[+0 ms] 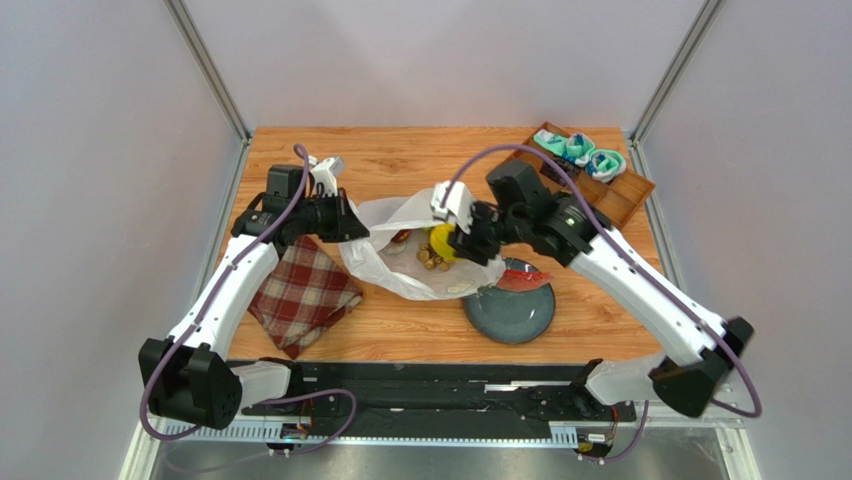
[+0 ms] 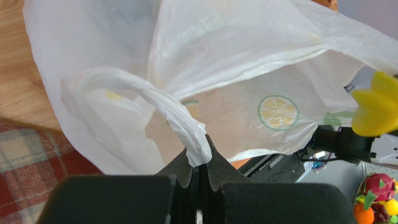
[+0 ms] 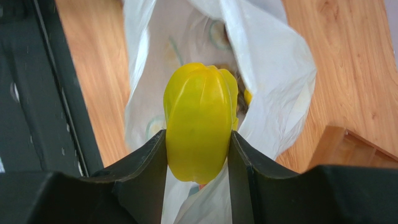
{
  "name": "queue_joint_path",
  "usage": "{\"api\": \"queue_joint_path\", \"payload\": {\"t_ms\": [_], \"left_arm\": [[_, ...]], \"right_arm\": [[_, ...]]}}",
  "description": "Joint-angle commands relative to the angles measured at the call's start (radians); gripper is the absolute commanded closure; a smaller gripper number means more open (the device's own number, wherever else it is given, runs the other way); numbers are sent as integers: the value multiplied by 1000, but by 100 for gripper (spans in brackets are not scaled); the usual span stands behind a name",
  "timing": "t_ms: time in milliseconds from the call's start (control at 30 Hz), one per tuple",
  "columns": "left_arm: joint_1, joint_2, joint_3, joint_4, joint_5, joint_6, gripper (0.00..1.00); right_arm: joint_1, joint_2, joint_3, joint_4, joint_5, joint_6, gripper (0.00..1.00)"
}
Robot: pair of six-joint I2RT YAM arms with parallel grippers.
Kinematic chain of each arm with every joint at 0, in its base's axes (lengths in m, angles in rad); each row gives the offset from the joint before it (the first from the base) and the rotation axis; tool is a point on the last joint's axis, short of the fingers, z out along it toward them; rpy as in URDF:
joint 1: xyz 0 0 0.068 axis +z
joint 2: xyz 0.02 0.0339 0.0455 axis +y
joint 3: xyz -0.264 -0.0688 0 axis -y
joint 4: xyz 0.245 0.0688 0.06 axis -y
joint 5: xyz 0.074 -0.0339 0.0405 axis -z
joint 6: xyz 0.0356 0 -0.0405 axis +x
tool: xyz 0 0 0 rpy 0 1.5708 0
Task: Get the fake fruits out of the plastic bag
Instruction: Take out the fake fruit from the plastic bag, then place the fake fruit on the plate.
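On the wooden table, the plastic bag is spread at the middle, its handle loop pinched between the pressed-together fingers of the left gripper. At the bag's mouth, the yellow starfruit is clamped between the jaws of the right gripper — a brown grape bunch is seen inside the bag just beside it. Next to the bag, the red watermelon slice is laid at the far edge of a grey plate.

Wooden table carries: plastic bag, below right gripper; grey plate, just nearward of it; plaid cloth, nearward of left gripper; wooden tray, far corner beyond right gripper.
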Motion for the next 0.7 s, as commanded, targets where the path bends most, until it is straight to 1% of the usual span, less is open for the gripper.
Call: {"api": "queue_joint_path", "payload": {"t_ms": [0,33,67,133,167,267,333,367,400,467,600,633,667], "left_arm": [[5,35,75,34,-4,10,100],[5,40,75,34,-8,10,100],[3,43,75,36,-9,10,100],[3,51,75,34,-9,8,100],[5,51,73,31,-9,10,100],[3,66,76,28,3,11,100],[3,74,84,22,12,13,100],[3,80,87,19,14,15,100],[3,83,98,16,15,19,100],[3,92,109,8,14,24,100],[5,95,110,10,9,28,100],[3,94,110,10,8,28,100],[3,95,109,11,8,28,100]], "right_arm": [[3,-249,-91,-216,-138,-311,82],[3,-281,-116,-256,-149,-421,82],[3,-358,-166,-325,-155,-471,82],[3,-436,-241,-374,-169,-607,82],[3,-508,-324,-399,-170,-655,82],[1,-600,-444,-398,-172,-758,83],[1,-645,-541,-385,-152,-775,83],[1,-648,-567,-381,-103,-775,83],[1,-647,-623,-364,-68,-754,83],[-6,-638,-668,-286,21,-693,83],[-63,-601,-739,-226,40,-692,82],[-71,-584,-775,-189,53,-686,82],[-103,-573,-789,-175,69,-682,82]]}}
